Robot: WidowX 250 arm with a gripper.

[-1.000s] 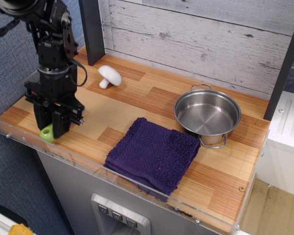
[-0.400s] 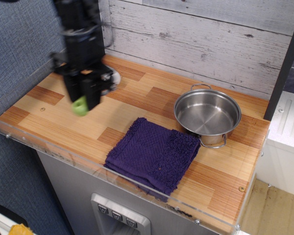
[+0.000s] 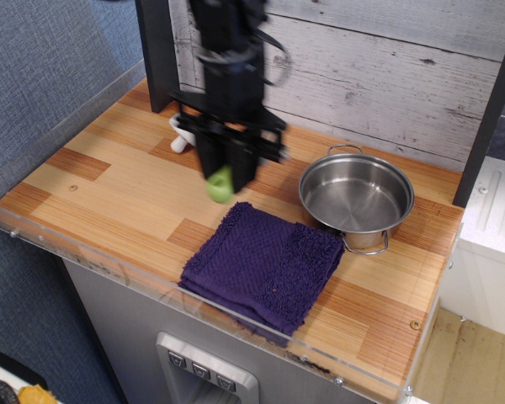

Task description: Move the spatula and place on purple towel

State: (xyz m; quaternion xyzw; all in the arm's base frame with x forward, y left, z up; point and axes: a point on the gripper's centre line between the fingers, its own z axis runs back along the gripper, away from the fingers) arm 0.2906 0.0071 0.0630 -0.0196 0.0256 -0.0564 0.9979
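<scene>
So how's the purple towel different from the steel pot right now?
The purple towel is soft, fuzzy and lies flat and folded near the front edge; the steel pot is hard, shiny, round and stands upright further back. The towel is dark purple, the pot bare silver with two loop handles. The towel has nothing on it, and the pot looks empty. Both rest on the wooden counter, close beside each other.
</scene>
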